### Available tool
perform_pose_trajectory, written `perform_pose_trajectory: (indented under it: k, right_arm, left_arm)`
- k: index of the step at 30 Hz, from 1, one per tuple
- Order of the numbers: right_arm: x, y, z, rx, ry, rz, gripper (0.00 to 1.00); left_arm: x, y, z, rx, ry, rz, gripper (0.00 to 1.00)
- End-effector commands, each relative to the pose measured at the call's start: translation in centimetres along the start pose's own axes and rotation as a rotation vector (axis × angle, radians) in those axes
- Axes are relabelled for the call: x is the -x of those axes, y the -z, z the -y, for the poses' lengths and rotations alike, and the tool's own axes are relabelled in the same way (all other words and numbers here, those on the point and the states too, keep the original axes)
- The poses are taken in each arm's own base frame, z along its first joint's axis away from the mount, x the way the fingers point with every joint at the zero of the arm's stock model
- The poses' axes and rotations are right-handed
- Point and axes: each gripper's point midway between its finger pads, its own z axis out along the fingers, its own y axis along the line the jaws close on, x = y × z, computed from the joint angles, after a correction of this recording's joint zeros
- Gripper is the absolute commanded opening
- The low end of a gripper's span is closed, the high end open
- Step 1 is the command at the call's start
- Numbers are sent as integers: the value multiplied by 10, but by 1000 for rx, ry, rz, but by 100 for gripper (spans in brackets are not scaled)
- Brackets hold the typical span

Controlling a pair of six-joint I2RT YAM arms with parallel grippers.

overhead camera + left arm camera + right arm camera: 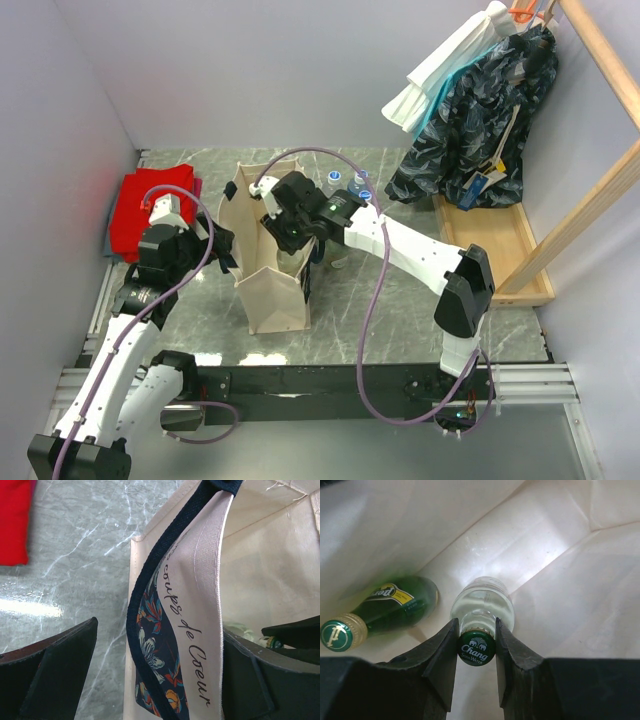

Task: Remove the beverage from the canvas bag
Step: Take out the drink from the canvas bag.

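**Inside the tote:** Your right pincer [476, 628] is reaching down into the canvas bag [272, 295], which is standing upright on the bench [400, 310] between the two arms. Its fingers are clamping the green cap of the clear Chang bottle [482, 602] from both sides. That bottle is sitting deep in the bag, near the floor, and a green bottle [395, 605] is standing just beside it.

Your left pincer [160, 630] is straddling the bag's left wall by the navy strap [150, 580]. Its fingers are apart, one outside and one inside, and the outer one is standing clear of the cloth.

Judging by its look, you are handling something hard, smooth and possibly glass, so it is likely heavy for its size and breakable if dropped. The cap is giving you only a narrow purchase, and the bottle could swing or slide free on a fast lift. A hold just under the cap's lip, on the neck, would be surer. The bag is soft and may be riding up with the bottle unless its wall is being held down. More bottles [345, 182] are standing on the bench just beyond the bag's far side.
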Motion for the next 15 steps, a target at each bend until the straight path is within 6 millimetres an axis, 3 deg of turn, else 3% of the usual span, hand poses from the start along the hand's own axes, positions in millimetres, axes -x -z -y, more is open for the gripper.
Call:
perform_pose_trajectory:
  k: [1,15]
  right_arm:
    - [87,74,2,-22,17,323,0]
    - [100,83,2,-28,28,358,0]
  left_arm:
    - [16,5,12,-40,-18,44,96]
    - [15,4,12,-41,-16,42,96]
